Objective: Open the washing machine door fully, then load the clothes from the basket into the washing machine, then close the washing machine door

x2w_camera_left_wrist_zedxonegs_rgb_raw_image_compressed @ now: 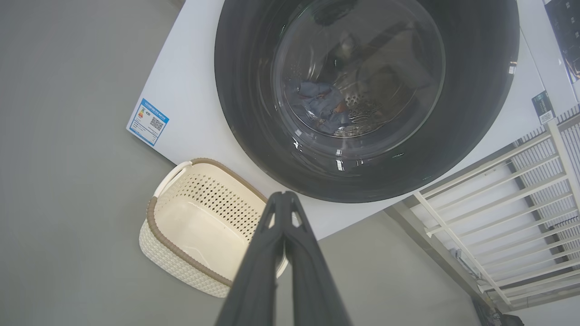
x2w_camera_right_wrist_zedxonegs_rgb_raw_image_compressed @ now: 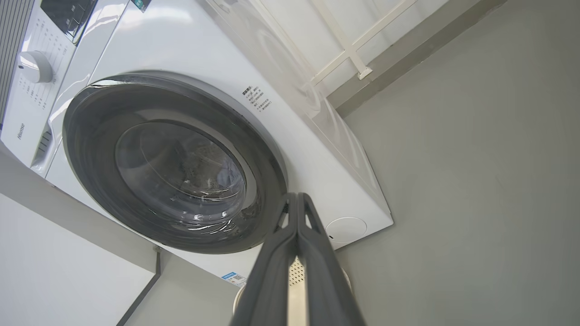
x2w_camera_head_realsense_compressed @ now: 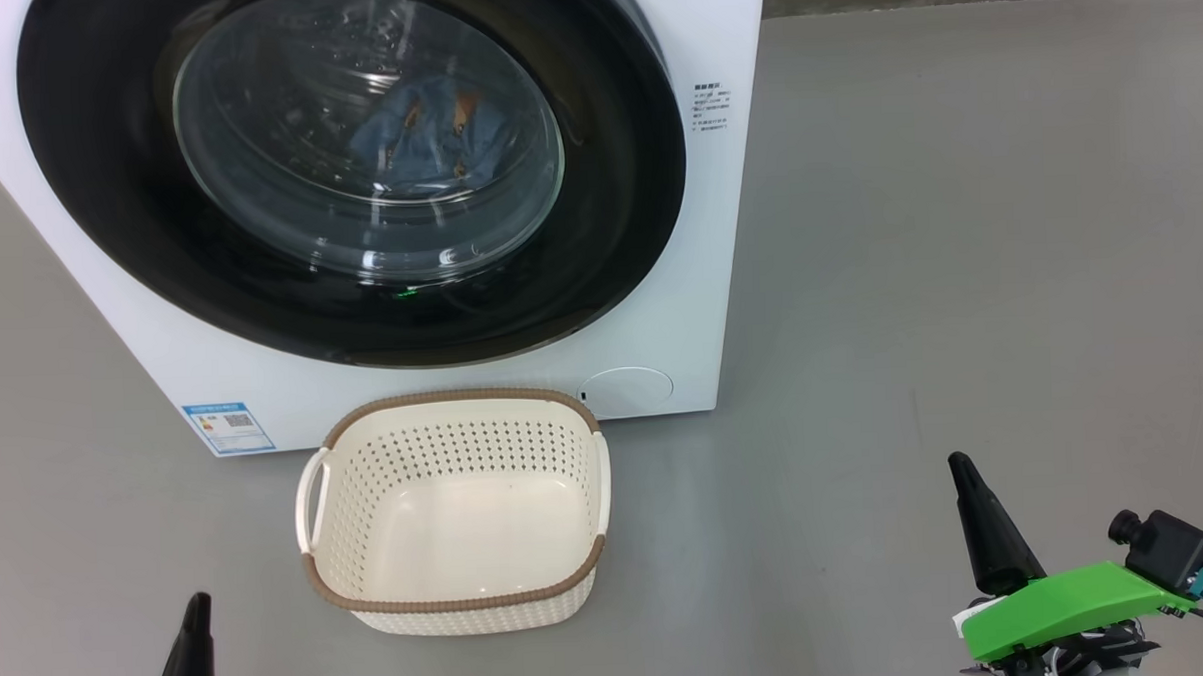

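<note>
The white washing machine (x2w_camera_head_realsense_compressed: 662, 346) stands ahead with its round black washing machine door (x2w_camera_head_realsense_compressed: 106, 195) flat against its front. Through the glass window I see the blue clothes (x2w_camera_head_realsense_compressed: 434, 134) lying in the drum, also the clothes (x2w_camera_left_wrist_zedxonegs_rgb_raw_image_compressed: 324, 106) in the left wrist view. The cream basket (x2w_camera_head_realsense_compressed: 461, 608) sits on the floor just before the machine, with nothing in it. My left gripper (x2w_camera_head_realsense_compressed: 198, 598) is low at the left, shut, holding nothing. My right gripper (x2w_camera_head_realsense_compressed: 958, 460) is at the lower right, shut and bare. Both stand back from the door (x2w_camera_right_wrist_zedxonegs_rgb_raw_image_compressed: 90, 181).
Grey floor (x2w_camera_head_realsense_compressed: 957, 215) spreads wide to the right of the machine. A white railing (x2w_camera_left_wrist_zedxonegs_rgb_raw_image_compressed: 498, 190) stands beside the machine in the left wrist view. A white wall panel (x2w_camera_right_wrist_zedxonegs_rgb_raw_image_compressed: 59, 271) rises on the machine's other side. Control knob (x2w_camera_right_wrist_zedxonegs_rgb_raw_image_compressed: 34, 67) sits on top.
</note>
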